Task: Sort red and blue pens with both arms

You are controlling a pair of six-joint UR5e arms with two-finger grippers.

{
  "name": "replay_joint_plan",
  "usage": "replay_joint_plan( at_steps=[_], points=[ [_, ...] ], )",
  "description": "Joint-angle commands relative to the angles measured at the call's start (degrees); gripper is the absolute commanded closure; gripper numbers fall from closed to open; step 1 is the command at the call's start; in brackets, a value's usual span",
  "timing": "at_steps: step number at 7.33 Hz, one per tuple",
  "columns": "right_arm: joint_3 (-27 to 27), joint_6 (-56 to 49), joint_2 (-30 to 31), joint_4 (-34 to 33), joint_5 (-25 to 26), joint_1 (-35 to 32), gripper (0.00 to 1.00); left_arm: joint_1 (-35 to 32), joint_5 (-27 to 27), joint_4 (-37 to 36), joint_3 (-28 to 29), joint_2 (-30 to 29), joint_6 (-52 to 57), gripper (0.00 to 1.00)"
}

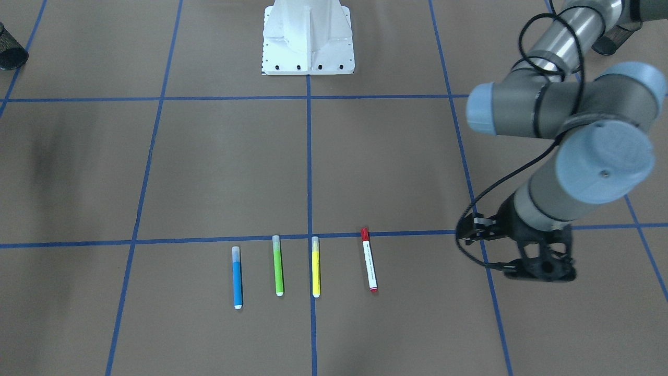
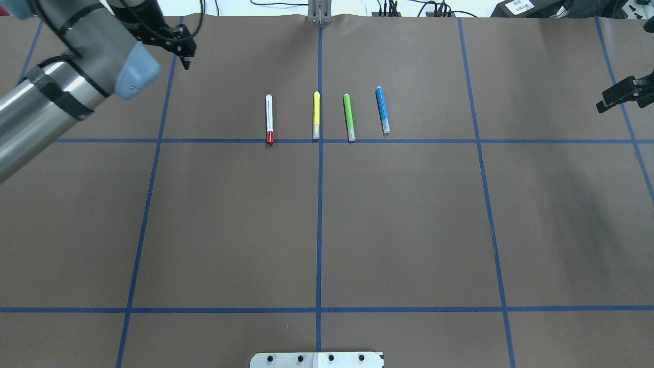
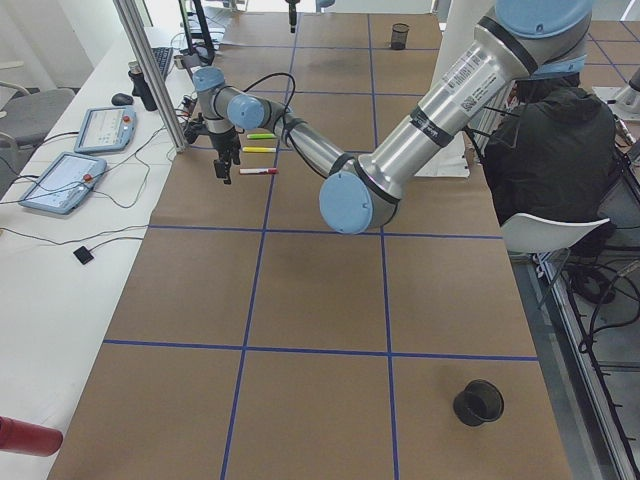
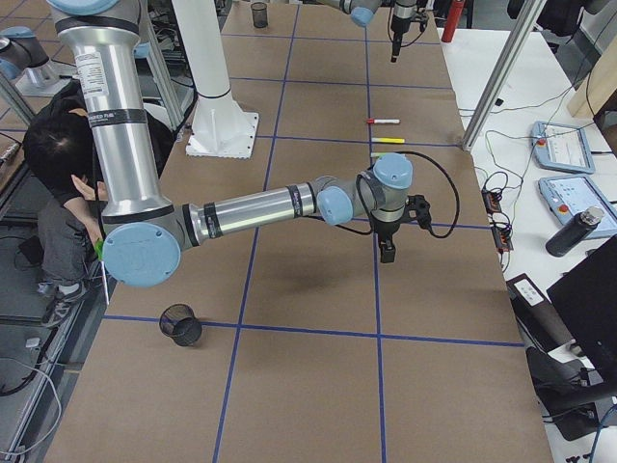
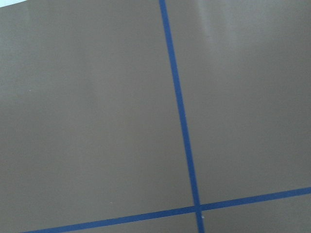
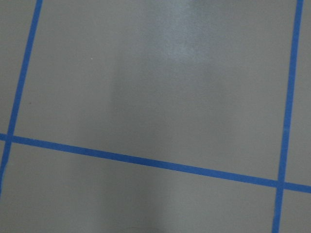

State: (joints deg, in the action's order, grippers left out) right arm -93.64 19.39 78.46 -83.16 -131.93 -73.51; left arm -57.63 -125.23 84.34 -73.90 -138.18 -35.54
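Presently, as seen from the room:

- Left claw (image 2: 183, 51): hangs over the surface (image 2: 409, 230), grasping nothing. Whether it is released or clenched, I cannot tell.
- Right claw (image 2: 613, 101): at the opposite edge, likewise bare, state not readable.
- Red marker (image 2: 269, 118): lies flat at the left arm's end of a row of four, well apart from that claw.
- Blue highlighter (image 2: 382, 110): at the row's other end, well apart from the right claw.
- Between them: yellow highlighter (image 2: 316, 115) and green highlighter (image 2: 349, 117), not wanted.

Step in hand, by my reckoning: the approach, with nothing picked. Next, each claw must travel inward, line up across its pen's barrel and descend.

The side views show a mesh cup (image 3: 478, 402) and a second cup (image 4: 180, 324), which the overhead view lacks. The wrist views show only bare paper and blue tape.
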Motion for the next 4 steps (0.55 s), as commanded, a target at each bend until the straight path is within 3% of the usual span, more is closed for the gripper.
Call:
replay_joint_plan(
  at_steps=[1,3,4],
  points=[
    [2.8,2.0,-9.4,-10.4,0.0,2.8,0.00,5.7,0.1,6.3,6.1,-4.4,-9.3,0.00],
    [4.3,2.6,-12.4,-10.4,1.0,6.5,0.00,9.3,0.4,11.9,12.8,-8.3,-17.3,0.02],
    [4.5,4.2,-13.6,-10.2,1.0,7.7,0.01,11.6,4.9,14.3,14.2,-8.7,-18.1,0.02]
  ],
)
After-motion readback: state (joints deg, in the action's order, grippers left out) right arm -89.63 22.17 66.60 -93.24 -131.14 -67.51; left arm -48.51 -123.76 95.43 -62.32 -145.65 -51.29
